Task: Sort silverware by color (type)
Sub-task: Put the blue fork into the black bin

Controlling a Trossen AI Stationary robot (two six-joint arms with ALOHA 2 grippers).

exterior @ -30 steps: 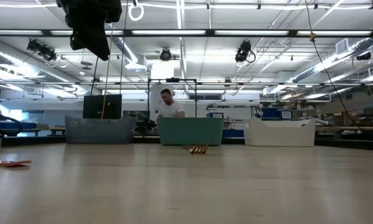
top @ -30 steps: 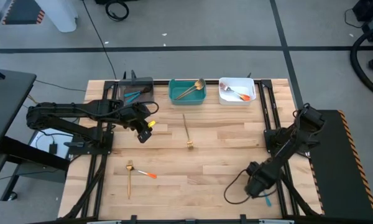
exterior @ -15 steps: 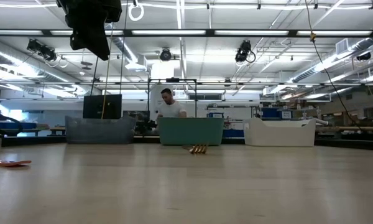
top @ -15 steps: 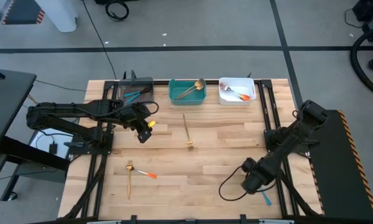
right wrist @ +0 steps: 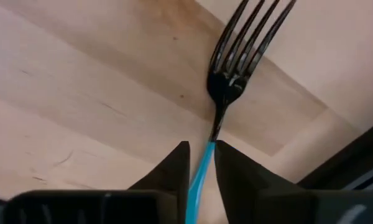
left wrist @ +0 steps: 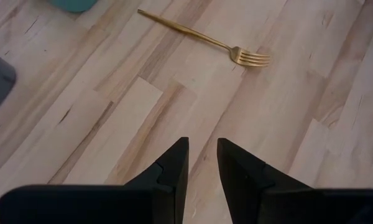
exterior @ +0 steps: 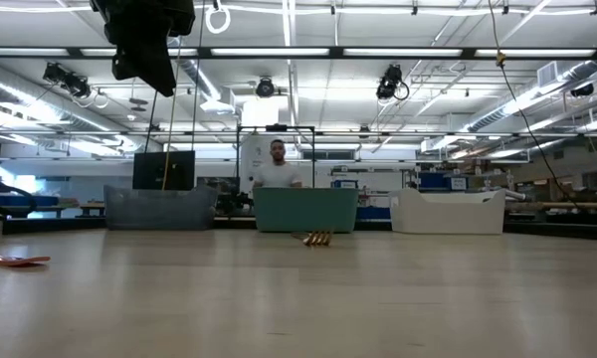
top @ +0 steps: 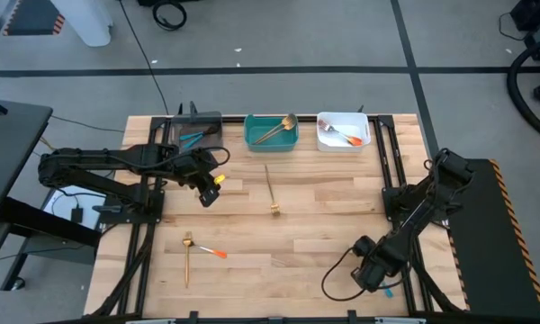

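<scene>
Right tool (top: 371, 275) sits low at the near right corner of the tabletop (top: 324, 225), fingers (right wrist: 174, 168) opening over the blue handle of a blue fork (right wrist: 227, 81). In the wrist view the handle runs between the two tips and the dark tines point away over the wood. In the high view a bit of blue shows just beside the tool at the tabletop's edge. Versus half a second ago this tool has shifted slightly toward the near right edge; a second ago it sat about where it is now.

Left tool (top: 208, 192) hovers over the far left part of the tabletop, unchanged across the frames. Fingers (left wrist: 177, 165) are a narrow gap apart with nothing between them.

Gold fork (top: 272, 189) lies mid-tabletop, tines toward the near side, ahead of the left tool and apart from it; same spot as before.

Orange fork (top: 212, 251) and a gold piece (top: 188, 256) lie together near left, not moved.

Far edge: grey bin (top: 198, 129) with blue pieces, teal bin (top: 270, 142) with gold pieces, white bin (top: 342, 142) with orange pieces. Contents unchanged.

Person (exterior: 278, 164) in the room behind the teal bin has turned a little since the earlier frames.
</scene>
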